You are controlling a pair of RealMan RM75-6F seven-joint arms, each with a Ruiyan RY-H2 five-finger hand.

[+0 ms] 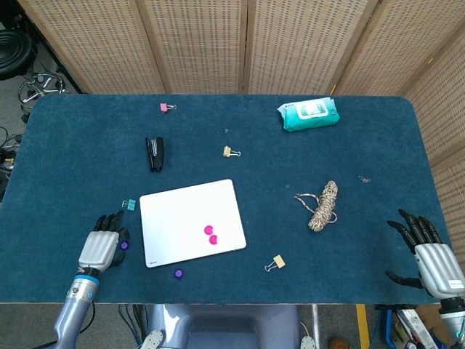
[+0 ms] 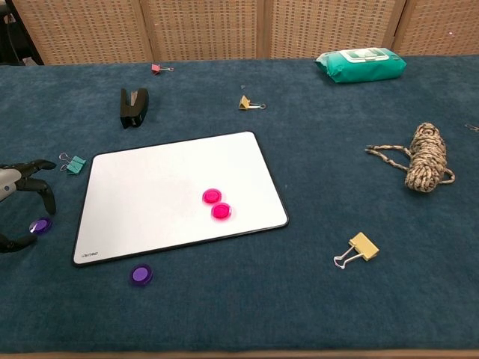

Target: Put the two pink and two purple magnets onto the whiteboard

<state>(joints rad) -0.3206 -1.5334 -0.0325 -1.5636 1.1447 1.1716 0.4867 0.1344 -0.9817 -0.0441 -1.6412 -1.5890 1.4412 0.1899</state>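
Observation:
The whiteboard [image 1: 190, 222] [image 2: 157, 191] lies flat near the table's front left. Two pink magnets [image 1: 211, 234] [image 2: 216, 203] sit side by side on its right part. One purple magnet [image 1: 124, 246] [image 2: 40, 225] lies on the cloth left of the board, just at the fingertips of my left hand [image 1: 100, 247] [image 2: 21, 196], which rests open on the cloth with fingers curved down. The other purple magnet [image 1: 178, 273] [image 2: 141, 274] lies in front of the board's lower edge. My right hand [image 1: 429, 254] rests open at the table's far right front corner, holding nothing.
A teal binder clip [image 1: 129, 204] lies just beyond my left hand. A black stapler [image 1: 155, 153], a yellow clip [image 1: 230, 152], a pink clip [image 1: 167, 107], a wipes pack [image 1: 308, 114], a rope bundle [image 1: 322, 206] and a tan clip [image 1: 275, 263] are scattered around.

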